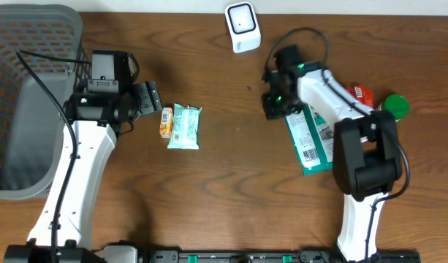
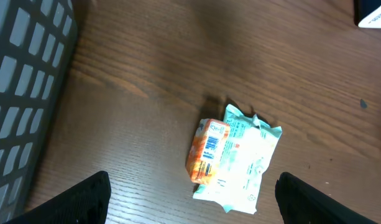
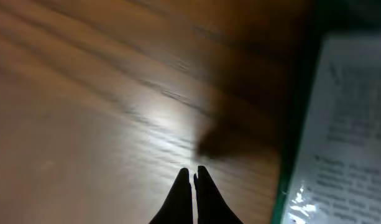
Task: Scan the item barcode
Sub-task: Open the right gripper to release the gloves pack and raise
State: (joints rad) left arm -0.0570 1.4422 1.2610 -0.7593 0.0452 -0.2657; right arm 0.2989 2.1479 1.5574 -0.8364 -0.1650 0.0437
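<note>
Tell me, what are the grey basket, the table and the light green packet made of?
Grey basket: looks like matte plastic, moulded grid walls.
Table: wood or wood-look laminate, brown grain lines, slight sheen.
Light green packet: probably thin plastic film, crinkled, with crimped ends.

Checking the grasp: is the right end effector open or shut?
Shut: the right end effector has fingertips touching, nothing between; green package lies beside.

White scanner (image 1: 242, 27) at far table edge, green-white packet (image 1: 311, 146) lying flat, label up
</note>
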